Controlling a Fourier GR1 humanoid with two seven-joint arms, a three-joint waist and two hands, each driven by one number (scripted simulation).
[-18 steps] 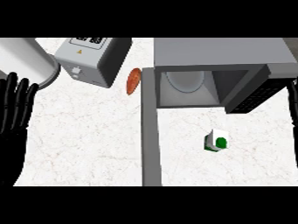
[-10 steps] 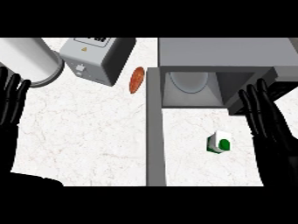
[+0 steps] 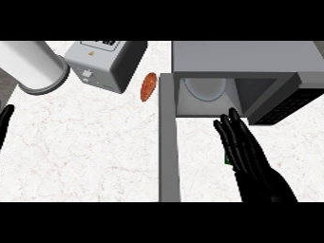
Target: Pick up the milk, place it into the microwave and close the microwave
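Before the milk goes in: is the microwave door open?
Open: the microwave door stands swung out at the left, baring the inside.

A kitchen: a white marbled surface [image 3: 87, 152] carries a grey microwave [image 3: 248, 57] at 1 o'clock, its door [image 3: 294, 97] standing open, a toaster [image 3: 105, 64] at 11 o'clock, and a white cylinder [image 3: 31, 66] beside it.

Cylinder [image 3: 34, 64]: white, top-left corner of worktop [image 3: 87, 152].
Appliance [image 3: 105, 64]: grey box, just R of cylinder.
Oval item [image 3: 148, 87]: red-brown, near appliance.
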